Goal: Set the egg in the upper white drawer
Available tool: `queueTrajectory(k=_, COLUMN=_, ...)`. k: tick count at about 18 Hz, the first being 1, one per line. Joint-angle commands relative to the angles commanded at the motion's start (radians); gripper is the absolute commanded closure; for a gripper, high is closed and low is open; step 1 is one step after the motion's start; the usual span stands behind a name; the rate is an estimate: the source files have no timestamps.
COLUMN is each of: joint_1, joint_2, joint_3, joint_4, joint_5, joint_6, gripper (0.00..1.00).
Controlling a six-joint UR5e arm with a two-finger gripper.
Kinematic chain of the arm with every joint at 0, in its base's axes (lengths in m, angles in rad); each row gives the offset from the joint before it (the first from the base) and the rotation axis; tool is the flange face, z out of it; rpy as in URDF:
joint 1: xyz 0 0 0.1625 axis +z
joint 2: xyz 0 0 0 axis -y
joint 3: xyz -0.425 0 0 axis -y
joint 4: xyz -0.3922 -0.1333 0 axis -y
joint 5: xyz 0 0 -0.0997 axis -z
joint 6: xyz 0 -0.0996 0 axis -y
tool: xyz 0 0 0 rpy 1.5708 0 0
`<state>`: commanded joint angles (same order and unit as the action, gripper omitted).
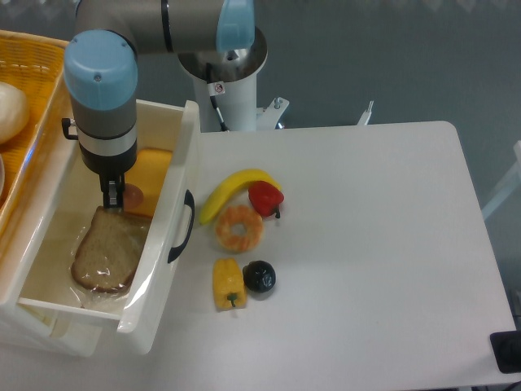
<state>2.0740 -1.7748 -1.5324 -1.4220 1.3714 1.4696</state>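
From my remote seat I have the worktop [366, 244] filling the right of the view, and the upper white drawer [184, 171] pulled open at its left edge. Inside it, a bread slice [110, 251] lies toward the near end with a yellow cheese block [151, 175] beyond it. The pincer [111, 195] hangs over the gap between them; I cannot tell how far its fingers are spread. The egg [133, 196] hangs above the drawer floor just right of the fingertips, seen against the cheese, seemingly held by them. I judge the placing not yet done, so I want to lower the egg further, clear of the drawer's right wall.
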Motion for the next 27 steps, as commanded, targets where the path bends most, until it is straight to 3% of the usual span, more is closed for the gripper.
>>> queueTrajectory(k=27, joint_1=-0.015, joint_2=-0.028, joint_3=-0.002, joint_4=0.0, joint_5=0.0, joint_6=-0.006, gripper=0.72)
